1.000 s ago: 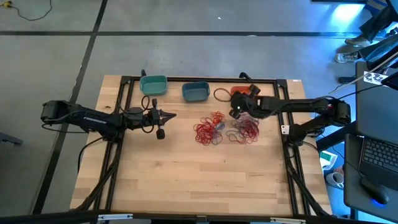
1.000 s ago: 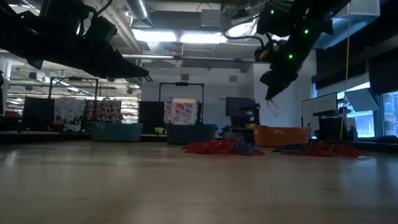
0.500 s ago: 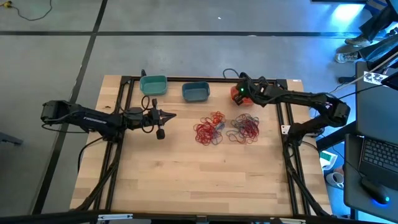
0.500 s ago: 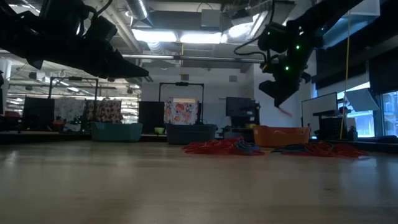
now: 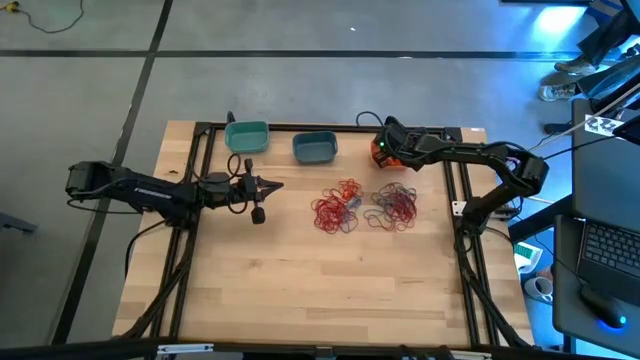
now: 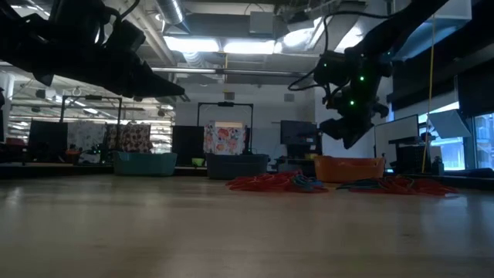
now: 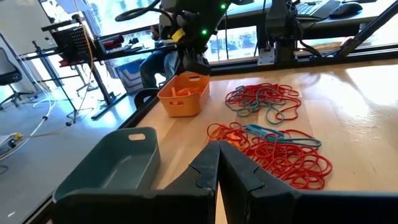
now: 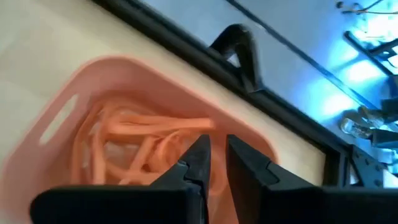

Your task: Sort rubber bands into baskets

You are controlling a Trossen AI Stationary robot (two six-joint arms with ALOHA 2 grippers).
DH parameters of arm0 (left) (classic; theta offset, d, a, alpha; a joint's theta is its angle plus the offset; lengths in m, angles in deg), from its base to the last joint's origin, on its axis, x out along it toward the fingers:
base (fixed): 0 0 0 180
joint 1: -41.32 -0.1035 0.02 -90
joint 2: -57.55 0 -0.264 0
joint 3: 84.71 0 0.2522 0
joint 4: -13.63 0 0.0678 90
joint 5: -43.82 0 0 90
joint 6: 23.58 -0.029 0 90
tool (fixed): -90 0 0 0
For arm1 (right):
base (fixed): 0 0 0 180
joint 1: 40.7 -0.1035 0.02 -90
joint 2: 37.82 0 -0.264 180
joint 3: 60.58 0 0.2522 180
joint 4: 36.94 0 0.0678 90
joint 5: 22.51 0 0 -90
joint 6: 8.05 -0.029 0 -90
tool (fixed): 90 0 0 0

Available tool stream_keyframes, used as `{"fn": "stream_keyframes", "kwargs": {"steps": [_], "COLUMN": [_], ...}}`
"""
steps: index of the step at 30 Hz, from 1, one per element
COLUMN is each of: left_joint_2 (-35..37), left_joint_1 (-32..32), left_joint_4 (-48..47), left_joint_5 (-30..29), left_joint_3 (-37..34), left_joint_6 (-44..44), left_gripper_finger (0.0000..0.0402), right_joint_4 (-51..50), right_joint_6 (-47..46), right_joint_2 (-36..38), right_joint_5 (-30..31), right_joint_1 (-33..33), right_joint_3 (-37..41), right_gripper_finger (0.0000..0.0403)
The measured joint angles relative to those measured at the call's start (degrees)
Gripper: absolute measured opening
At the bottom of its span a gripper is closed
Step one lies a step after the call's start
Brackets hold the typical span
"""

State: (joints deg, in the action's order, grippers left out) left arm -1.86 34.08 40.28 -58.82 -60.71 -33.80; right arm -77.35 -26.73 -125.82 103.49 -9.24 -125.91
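Since one second ago, the right gripper (image 8: 213,155) has moved from above the right pile to above the orange basket (image 5: 381,153) at the far right of the table (image 5: 320,280); its fingers are slightly spread and hold nothing. Orange bands (image 8: 143,134) lie inside this basket. Three baskets stand in the far row: teal basket (image 5: 246,136), blue basket (image 5: 315,148), orange. Two piles of rubber bands (image 5: 337,206) lie at the middle. At the left, the left gripper (image 5: 276,185) hovers, fingers pressed together.

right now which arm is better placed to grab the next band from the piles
Right. The right gripper hangs over the orange basket, next to the nearer pile of rubber bands. The left gripper waits farther off, jaws shut.
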Motion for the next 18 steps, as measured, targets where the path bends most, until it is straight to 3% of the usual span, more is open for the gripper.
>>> {"fn": "stream_keyframes", "kwargs": {"steps": [14,18], "left_joint_2": [0.0,0.0], "left_joint_1": [0.0,0.0], "left_joint_4": [-0.8,-0.8], "left_joint_5": [0.0,0.0], "left_joint_3": [0.0,0.0], "left_joint_6": [0.0,0.0], "left_gripper_finger": [0.0005,0.0005], "right_joint_4": [9.1,12.5], "right_joint_6": [2.2,3.3], "right_joint_2": [0.3,0.3], "right_joint_5": [-1.4,-8.2], "right_joint_1": [-14.0,-16.3], "right_joint_3": [0.0,0.0], "right_gripper_finger": [0.0063,0.0063]}}
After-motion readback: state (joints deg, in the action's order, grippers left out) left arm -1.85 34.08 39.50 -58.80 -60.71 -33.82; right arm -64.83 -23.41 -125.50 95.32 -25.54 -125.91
